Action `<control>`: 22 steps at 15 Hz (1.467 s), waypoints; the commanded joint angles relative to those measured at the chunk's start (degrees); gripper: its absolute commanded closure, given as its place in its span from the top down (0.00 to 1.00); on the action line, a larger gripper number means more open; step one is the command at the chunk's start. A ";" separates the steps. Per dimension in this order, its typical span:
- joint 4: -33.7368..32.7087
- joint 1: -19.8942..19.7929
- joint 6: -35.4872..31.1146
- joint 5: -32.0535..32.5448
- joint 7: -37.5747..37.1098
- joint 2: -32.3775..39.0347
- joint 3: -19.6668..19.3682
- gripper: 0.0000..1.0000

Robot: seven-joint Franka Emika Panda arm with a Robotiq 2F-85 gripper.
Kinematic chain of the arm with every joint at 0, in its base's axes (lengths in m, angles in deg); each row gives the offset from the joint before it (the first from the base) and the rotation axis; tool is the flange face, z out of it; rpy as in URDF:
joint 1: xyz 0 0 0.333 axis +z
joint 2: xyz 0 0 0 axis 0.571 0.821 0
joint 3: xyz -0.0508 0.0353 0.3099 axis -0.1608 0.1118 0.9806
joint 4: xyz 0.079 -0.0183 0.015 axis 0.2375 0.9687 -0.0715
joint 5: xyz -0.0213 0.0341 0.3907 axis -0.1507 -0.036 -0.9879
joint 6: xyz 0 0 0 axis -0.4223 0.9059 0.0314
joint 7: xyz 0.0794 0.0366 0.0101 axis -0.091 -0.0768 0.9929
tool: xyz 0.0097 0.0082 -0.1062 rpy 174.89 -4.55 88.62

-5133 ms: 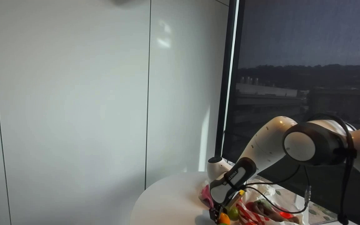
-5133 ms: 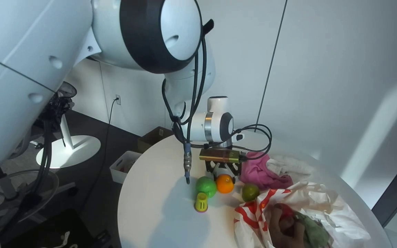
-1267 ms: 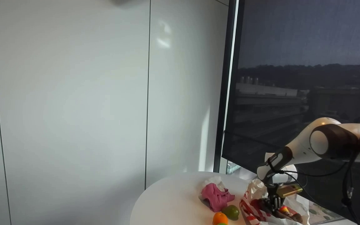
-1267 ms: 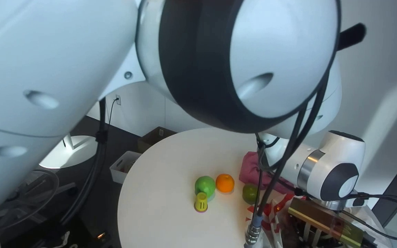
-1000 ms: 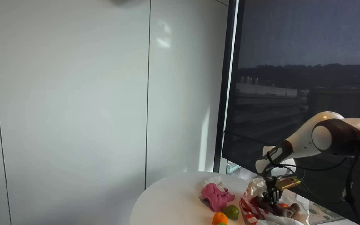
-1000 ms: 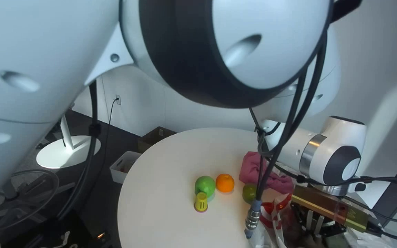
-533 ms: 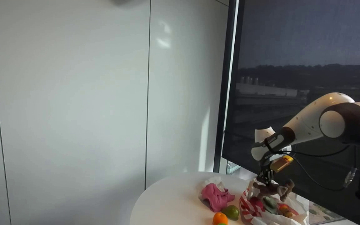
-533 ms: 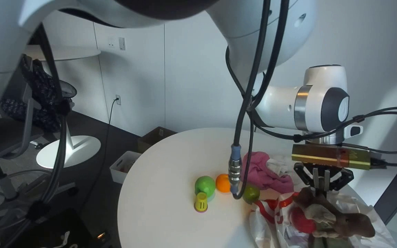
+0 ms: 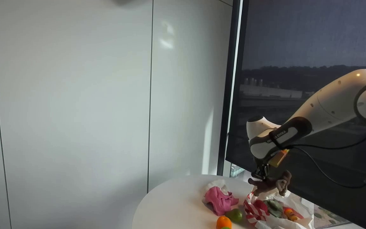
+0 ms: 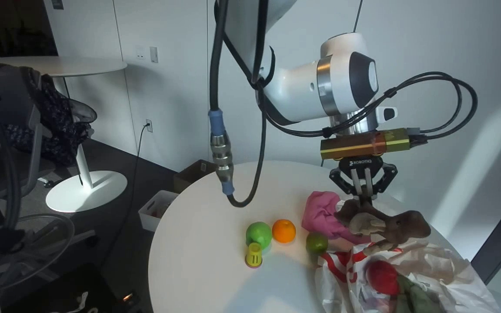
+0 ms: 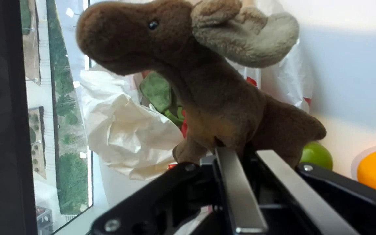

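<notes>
A brown plush animal (image 11: 214, 88) with pale antlers hangs from my gripper (image 10: 366, 200), which is shut on its body. In the wrist view the plush fills the top middle, head toward the upper left; the fingertips are buried in its fur. Both exterior views show it tilted in the air above the open white bag (image 10: 450, 261) with red stripes. Inside the bag lie a red round thing (image 10: 382, 277), a green soft thing (image 9: 273, 207) and a red and yellow item (image 9: 290, 214). The bag's lower part is cut off by the frame.
On the round white table (image 10: 198, 243) are an orange (image 10: 284, 231), a dark green fruit (image 10: 316, 242), a bright green fruit (image 10: 259, 234), a yellow slotted piece (image 10: 254, 255) and a crumpled pink cloth (image 10: 318, 213). A window (image 11: 67, 130) borders the table.
Several seconds ago the gripper was at the orange, then down in the bag. Over the last second it has risen out with the brown plush and moved sideways toward the pink cloth.
</notes>
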State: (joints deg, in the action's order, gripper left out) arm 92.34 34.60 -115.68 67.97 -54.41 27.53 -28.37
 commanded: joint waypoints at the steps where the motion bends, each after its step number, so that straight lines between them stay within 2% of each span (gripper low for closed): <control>1: 9.57 2.31 1.18 2.35 -0.41 -8.31 3.00 0.11; 3: 12.05 3.16 4.10 2.06 -0.39 -10.17 4.62 0.12; 6: 15.94 3.48 8.04 -1.25 3.43 -13.03 7.14 0.11; 11: 21.47 3.84 13.72 -12.15 17.67 -16.42 10.56 0.12; 16: 25.80 5.84 16.50 -15.35 27.03 -14.08 13.39 0.10; 19: 27.71 7.42 12.04 -16.30 29.93 -11.69 15.51 0.11; 22: 26.72 8.58 7.01 -18.90 31.47 -8.40 17.60 0.13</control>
State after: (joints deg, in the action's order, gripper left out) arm 120.05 42.36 -104.49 51.96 -25.79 16.80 -12.27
